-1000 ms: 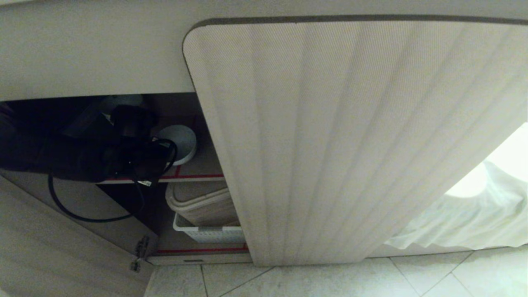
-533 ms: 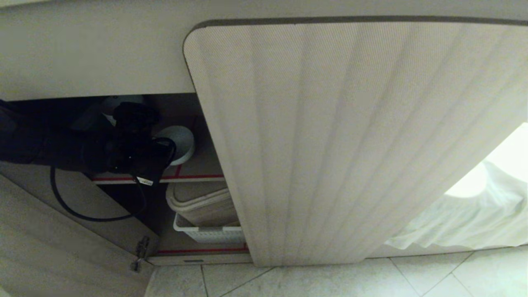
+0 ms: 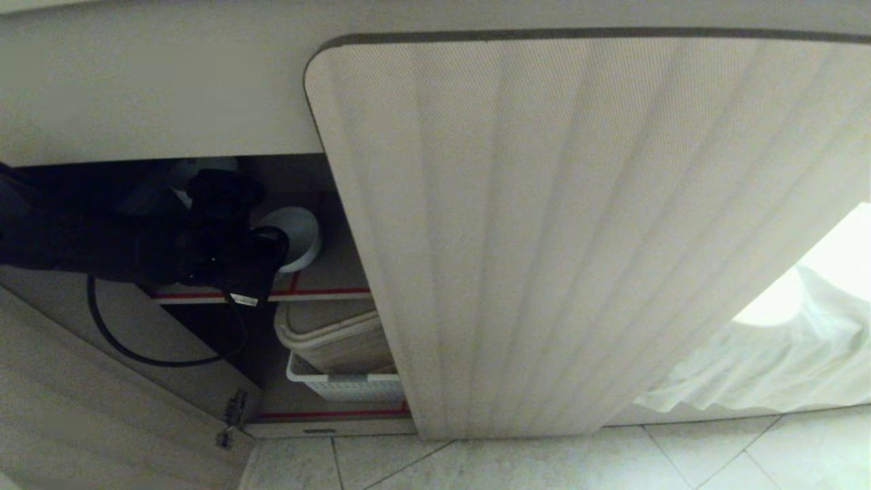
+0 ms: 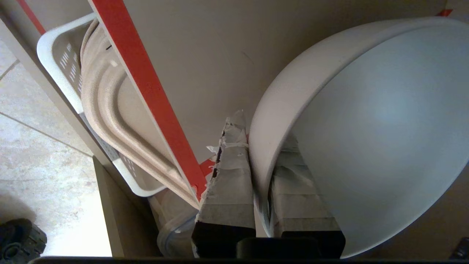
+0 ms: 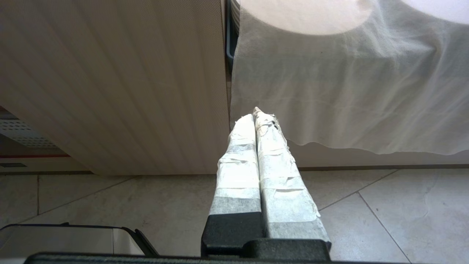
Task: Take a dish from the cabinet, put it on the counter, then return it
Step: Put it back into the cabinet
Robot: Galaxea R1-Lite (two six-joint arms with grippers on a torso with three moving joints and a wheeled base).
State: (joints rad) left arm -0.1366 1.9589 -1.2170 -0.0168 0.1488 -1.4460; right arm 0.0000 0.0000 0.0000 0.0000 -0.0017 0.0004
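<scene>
The dish [image 3: 299,231] is a small white bowl held over the cabinet's upper shelf [image 3: 326,292], which is edged with red tape. My left gripper [image 4: 262,132] reaches into the open cabinet from the left. It is shut on the dish's rim [image 4: 373,146], one taped finger inside the bowl and one outside. The dish is tipped on its side in the grip. The fluted cabinet door [image 3: 544,238] to the right is closed. My right gripper [image 5: 256,113] hangs shut and empty above the floor in front of that door. The counter's top is out of view.
A white basket [image 3: 340,386] with beige trays [image 3: 333,337] fills the lower shelf. Another white dish [image 3: 204,167] shows behind my arm. The cabinet's left door [image 3: 102,408] stands open beside my arm. A white cloth [image 3: 769,361] hangs at the right above the tiled floor [image 3: 544,463].
My left arm has moved a little and its wrist has turned, so the dish has tipped and shifted slightly left. The grip is unchanged. The right arm has not moved.
</scene>
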